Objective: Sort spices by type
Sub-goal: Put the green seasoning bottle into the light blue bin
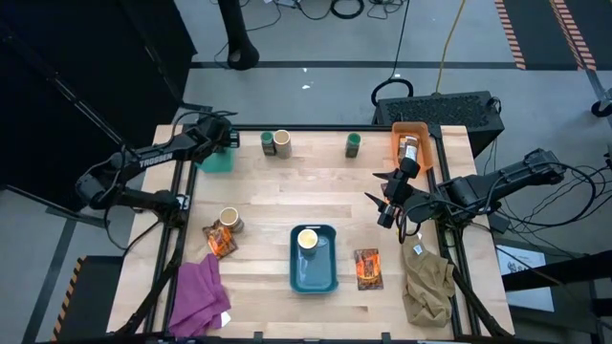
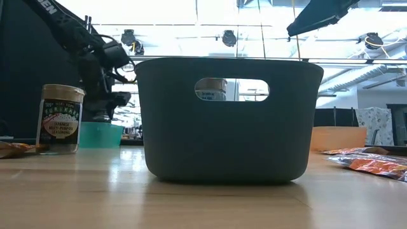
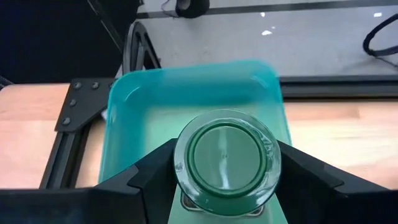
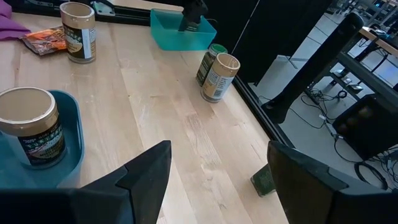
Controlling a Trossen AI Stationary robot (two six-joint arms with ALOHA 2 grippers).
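Note:
A green-lidded jar (image 3: 227, 163) sits between the fingers of my left gripper (image 3: 227, 171), which is opening around it over the teal bin (image 1: 216, 161) at the table's far left. My right gripper (image 4: 217, 168) is open and hovers above bare wood right of centre (image 1: 385, 205). A cream-topped jar (image 1: 307, 239) stands in the dark blue bin (image 1: 314, 277). Another cream-topped jar (image 1: 229, 220) stands beside an orange packet (image 1: 219, 240). A green jar (image 1: 269, 141) and a cream-topped one (image 1: 282, 143) stand together near the far edge, with a lone green jar (image 1: 353, 145) to their right. A second packet (image 1: 367, 268) lies flat. My left gripper is letting go of the green jar at its glass wall just under the lid (image 3: 181, 167), one finger (image 3: 155, 174) on each side. The fingers come from above, pointing down, and the lid faces the wrist camera. The jar is tilted over the teal bin's floor (image 3: 155, 124); whether it touches the floor, I cannot tell.
An orange bin (image 1: 426, 143) at the far right holds something. A purple cloth (image 1: 199, 296) lies at the near left corner and a khaki cloth (image 1: 427, 282) at the near right. Bare wood runs across the table's middle (image 1: 306, 191).

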